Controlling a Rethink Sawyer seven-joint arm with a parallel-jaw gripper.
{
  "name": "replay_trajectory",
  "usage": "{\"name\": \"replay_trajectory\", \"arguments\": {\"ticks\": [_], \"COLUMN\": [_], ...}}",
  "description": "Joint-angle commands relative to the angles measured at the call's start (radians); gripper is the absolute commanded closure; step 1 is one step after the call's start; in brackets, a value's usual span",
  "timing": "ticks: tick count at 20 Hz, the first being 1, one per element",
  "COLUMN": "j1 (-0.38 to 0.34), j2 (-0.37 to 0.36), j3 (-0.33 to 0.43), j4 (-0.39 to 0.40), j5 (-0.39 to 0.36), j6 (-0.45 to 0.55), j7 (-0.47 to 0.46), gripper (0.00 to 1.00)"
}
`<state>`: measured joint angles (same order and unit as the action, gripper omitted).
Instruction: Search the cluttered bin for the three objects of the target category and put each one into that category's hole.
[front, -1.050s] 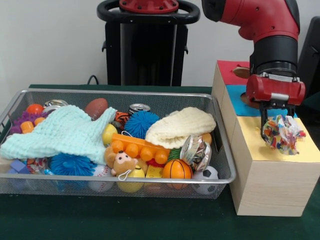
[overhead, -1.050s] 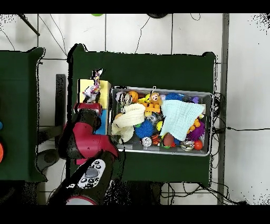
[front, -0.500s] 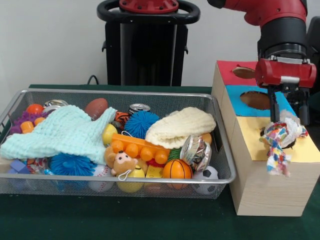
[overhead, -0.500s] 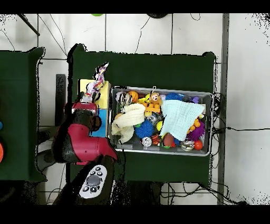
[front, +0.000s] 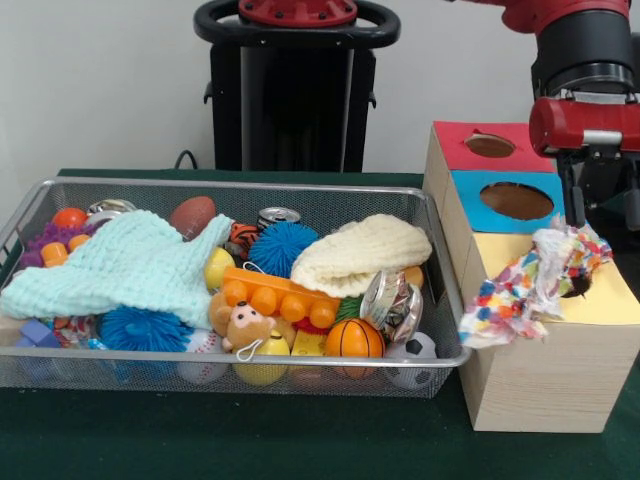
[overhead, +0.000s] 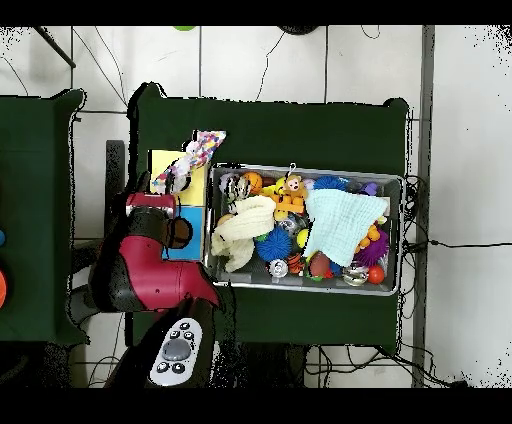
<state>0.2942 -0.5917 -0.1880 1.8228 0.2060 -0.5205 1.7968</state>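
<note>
A multicoloured rag lies spread on the yellow top of the wooden box. One end sits at the yellow hole and the other hangs over the box's edge toward the bin. My gripper hovers just above the rag's hole end, open, nothing between its fingers. In the overhead view the rag stretches across the yellow section. The wire bin holds a cream knitted cloth and a mint cloth among toys.
The box also has a blue section with a hole and a red section with a hole. Balls, cans, a small bear and orange beads crowd the bin. My arm reaches over the box's red section in the overhead view.
The gripper has risen and shifted toward the box's outer side. The rag left the fingers and unrolled across the yellow top, its free end swinging out toward the bin.
</note>
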Motion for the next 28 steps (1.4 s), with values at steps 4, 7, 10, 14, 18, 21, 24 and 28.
{"name": "replay_trajectory", "arguments": {"ticks": [4,7,10,14,18,21,24,28], "j1": [-0.031,-0.030,-0.028,-0.027,-0.018,-0.005,0.020,0.043], "j2": [-0.012,-0.025,-0.027,-0.033,-0.066,-0.105,-0.109,-0.107], "j3": [0.102,0.101,0.101,0.099,0.090,0.068,0.036,0.009], "j4": [0.043,0.048,0.050,0.051,0.053,0.050,0.043,0.035], "j5": [-0.009,0.001,0.005,0.008,0.026,0.050,0.075,0.097], "j6": [0.105,0.115,0.115,0.123,0.161,0.204,0.214,0.223], "j7": [0.202,0.200,0.199,0.195,0.186,0.176,0.166,0.159], "gripper": [0.00,0.00,0.00,0.00,0.00,0.00,0.00,0.00]}}
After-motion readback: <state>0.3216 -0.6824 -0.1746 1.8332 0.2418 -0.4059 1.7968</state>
